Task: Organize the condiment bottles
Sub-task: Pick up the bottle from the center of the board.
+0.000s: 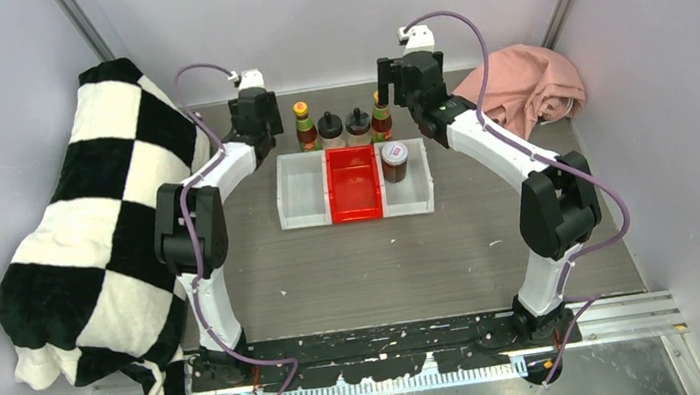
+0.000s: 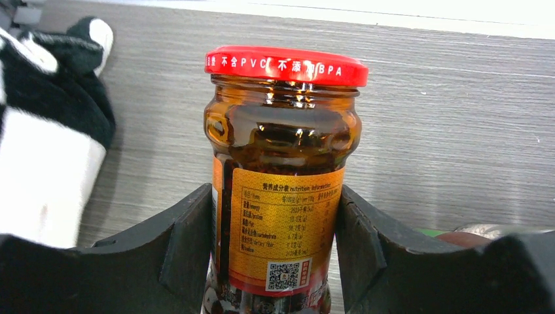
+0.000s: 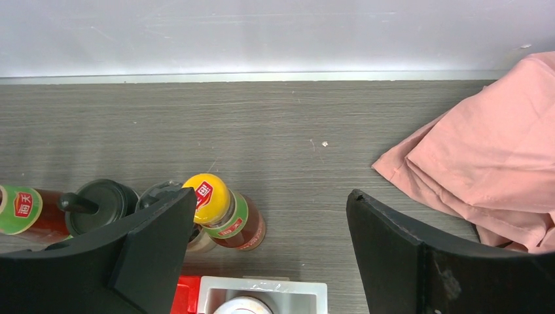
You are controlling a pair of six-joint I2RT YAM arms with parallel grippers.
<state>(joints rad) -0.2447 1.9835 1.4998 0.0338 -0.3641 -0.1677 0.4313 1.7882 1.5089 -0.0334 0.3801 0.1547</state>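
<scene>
Red-lidded jar (image 2: 281,131) sits upright, far left of the table (image 1: 383,254), clamped at its label by the left hand (image 2: 275,216); the white bin (image 1: 303,198) lies right and nearer; right hand (image 3: 269,196) gapes wide, empty.

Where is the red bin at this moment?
In the top view the red bin sits mid-table between two white bins, with the row of bottles just behind it.
</scene>
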